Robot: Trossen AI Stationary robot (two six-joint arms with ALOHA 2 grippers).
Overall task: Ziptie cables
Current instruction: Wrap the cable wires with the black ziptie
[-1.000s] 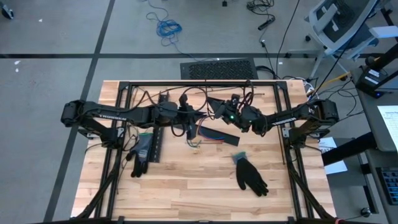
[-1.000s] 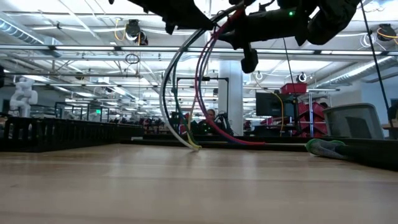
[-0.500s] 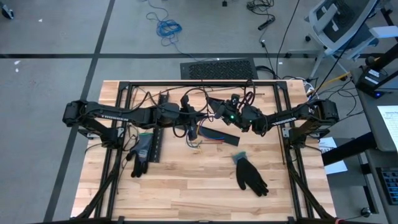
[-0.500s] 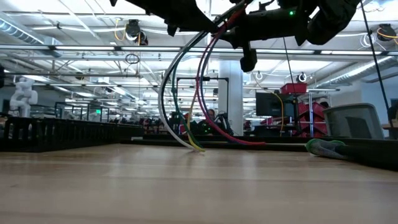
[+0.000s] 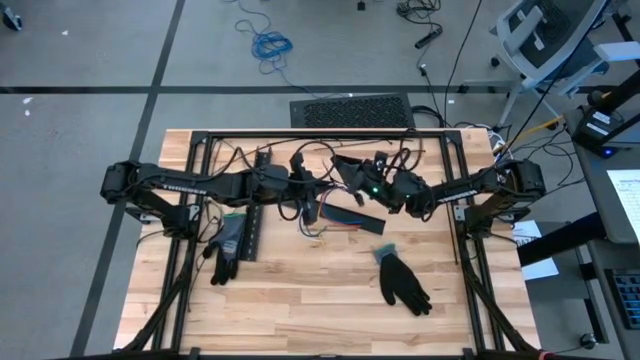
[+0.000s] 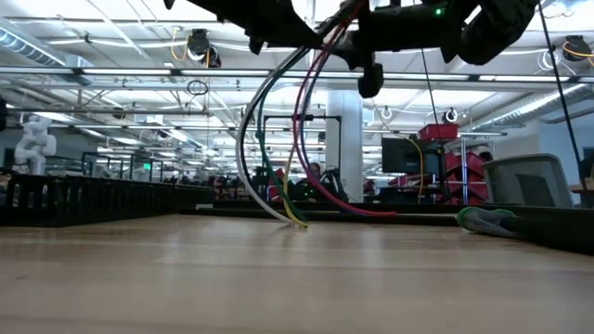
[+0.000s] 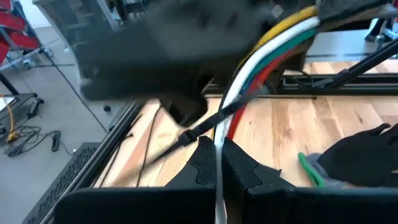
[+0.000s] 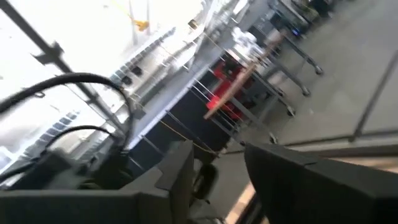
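The left gripper [image 7: 214,163] is clamped on the cables [image 6: 269,158], which hang downward from it (tips brushing the table [image 6: 278,278]); the right gripper [image 8: 214,168], fingers apart, sits just beside.

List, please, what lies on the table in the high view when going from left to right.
Left glove → black slotted strip → cables → right glove.

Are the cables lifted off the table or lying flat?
Lifted: the cables hang in loops from the left gripper, only their ends touching the table.
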